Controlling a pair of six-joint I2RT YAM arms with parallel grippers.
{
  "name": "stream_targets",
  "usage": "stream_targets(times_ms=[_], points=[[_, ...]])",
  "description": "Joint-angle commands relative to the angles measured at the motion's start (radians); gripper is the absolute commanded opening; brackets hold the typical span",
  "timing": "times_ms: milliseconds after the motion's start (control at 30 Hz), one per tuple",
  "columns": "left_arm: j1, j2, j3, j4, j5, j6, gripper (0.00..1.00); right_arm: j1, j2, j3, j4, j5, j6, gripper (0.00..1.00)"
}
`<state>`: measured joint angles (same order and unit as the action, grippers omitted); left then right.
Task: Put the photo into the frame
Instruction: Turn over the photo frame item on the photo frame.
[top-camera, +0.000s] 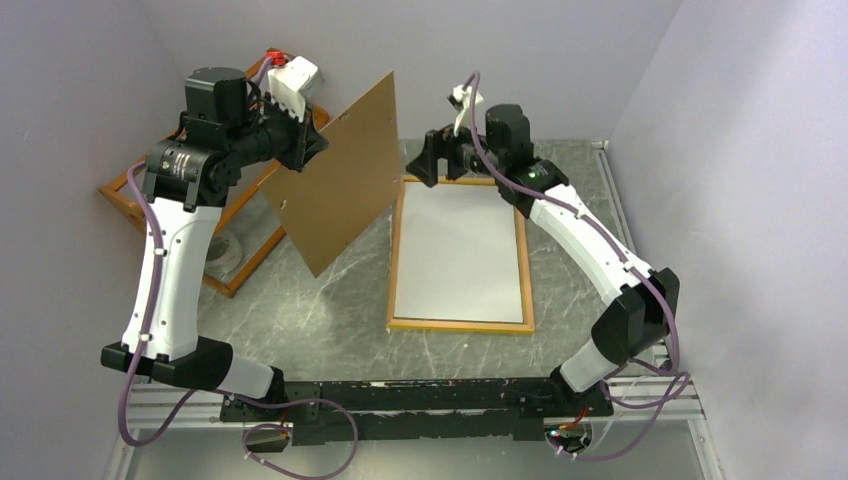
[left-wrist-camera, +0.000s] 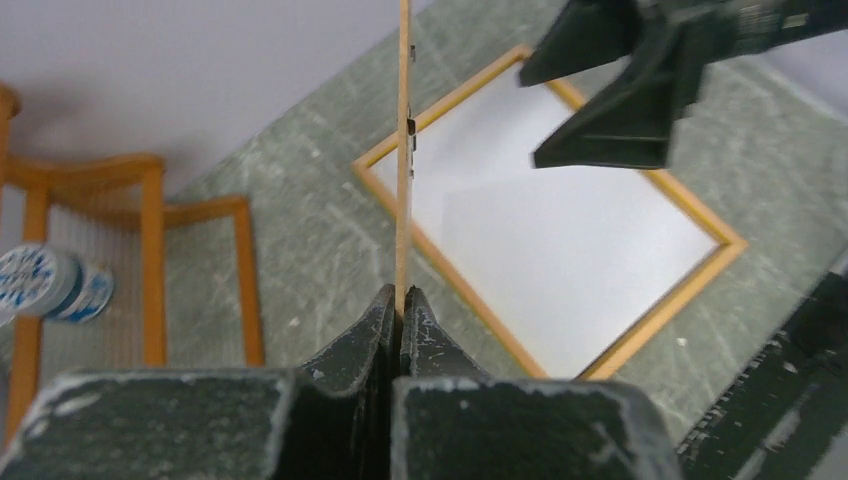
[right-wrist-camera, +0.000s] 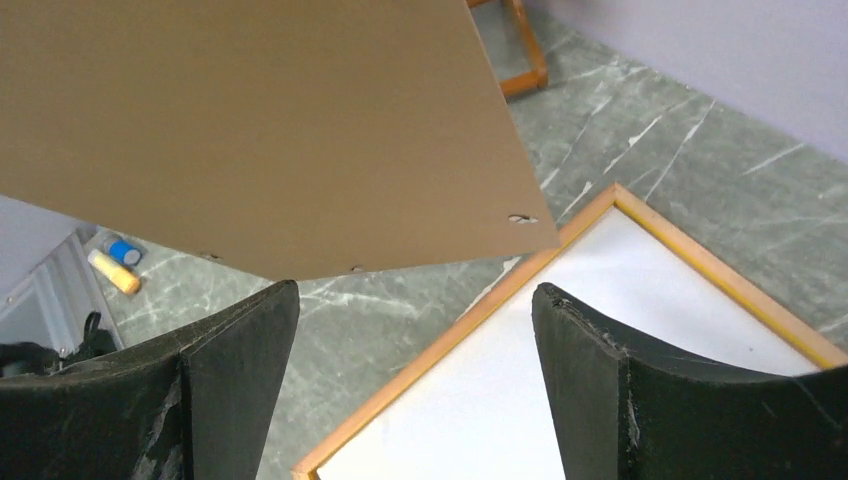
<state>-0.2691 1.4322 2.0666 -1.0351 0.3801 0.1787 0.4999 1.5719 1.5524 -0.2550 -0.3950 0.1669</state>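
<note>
The frame (top-camera: 460, 325) lies flat on the table with its wood-orange side up. Inside it lies the photo (top-camera: 460, 250), plain white back showing. My left gripper (top-camera: 305, 140) is shut on the edge of a brown hardboard panel (top-camera: 340, 180) and holds it tilted in the air, left of the frame. In the left wrist view the panel (left-wrist-camera: 403, 150) stands edge-on, pinched between the fingertips of that gripper (left-wrist-camera: 401, 295). My right gripper (top-camera: 445, 168) hovers open over the frame's far left corner, nothing between its fingers. The right wrist view shows that gripper (right-wrist-camera: 415, 300) straddling the frame's border (right-wrist-camera: 420, 362) and the photo (right-wrist-camera: 650, 290).
An orange-brown wooden rack (top-camera: 180, 215) lies at the far left, with a white and blue roll (left-wrist-camera: 55, 285) in it. A small yellow and blue stick (right-wrist-camera: 115, 265) lies on the table beyond the panel. Pale lilac-grey walls close in on the back and both sides.
</note>
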Motion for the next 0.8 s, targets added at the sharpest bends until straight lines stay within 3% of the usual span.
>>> stream_targets(times_ms=[0, 200, 300, 567, 767], points=[[0.001, -0.039, 0.074, 0.084, 0.247, -0.024, 0.02, -0.084, -0.103, -0.148, 0.320, -0.168, 0.017, 0.90], [0.001, -0.040, 0.095, 0.074, 0.394, -0.068, 0.03, -0.144, -0.193, -0.326, 0.553, -0.284, -0.004, 0.90], [0.001, -0.056, 0.098, 0.093, 0.460, -0.097, 0.02, -0.185, -0.227, -0.329, 0.525, -0.340, -0.039, 0.90], [0.001, -0.064, 0.096, 0.176, 0.599, -0.190, 0.02, -0.262, -0.210, -0.230, 0.290, -0.770, -0.129, 0.84], [0.001, -0.048, 0.103, 0.217, 0.620, -0.244, 0.03, -0.265, -0.222, -0.225, 0.260, -0.885, -0.089, 0.67]])
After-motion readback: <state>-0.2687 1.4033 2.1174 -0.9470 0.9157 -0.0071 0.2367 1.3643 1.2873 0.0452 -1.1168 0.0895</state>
